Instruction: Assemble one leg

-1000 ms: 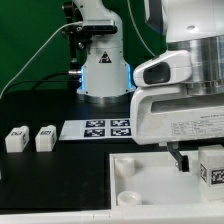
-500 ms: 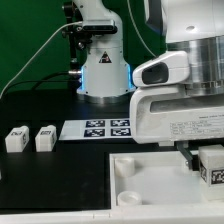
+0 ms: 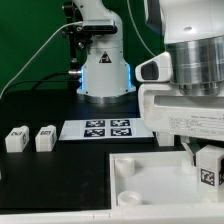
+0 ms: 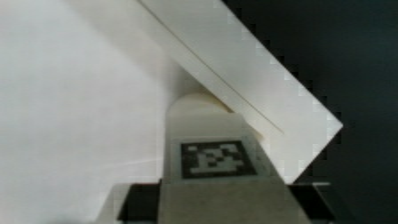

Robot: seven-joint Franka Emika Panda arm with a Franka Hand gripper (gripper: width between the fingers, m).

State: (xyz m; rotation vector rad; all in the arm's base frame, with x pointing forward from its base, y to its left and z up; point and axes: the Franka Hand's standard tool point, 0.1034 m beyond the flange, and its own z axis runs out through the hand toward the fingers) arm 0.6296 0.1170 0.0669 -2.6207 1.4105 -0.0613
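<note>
My gripper is shut on a leg, a small white block with a marker tag, at the exterior view's right edge. It holds the leg over the far right part of the large white square tabletop. In the wrist view the leg sits between the dark fingers of the gripper. Its tag faces the camera, and its far end is near the tabletop's raised rim. Two more legs stand at the exterior view's left.
The marker board lies on the black table behind the tabletop. The arm's base stands at the back centre. A round corner socket shows on the tabletop's left side.
The gripper, with the leg in it, has turned in place. The two loose legs and the tabletop have not moved.
</note>
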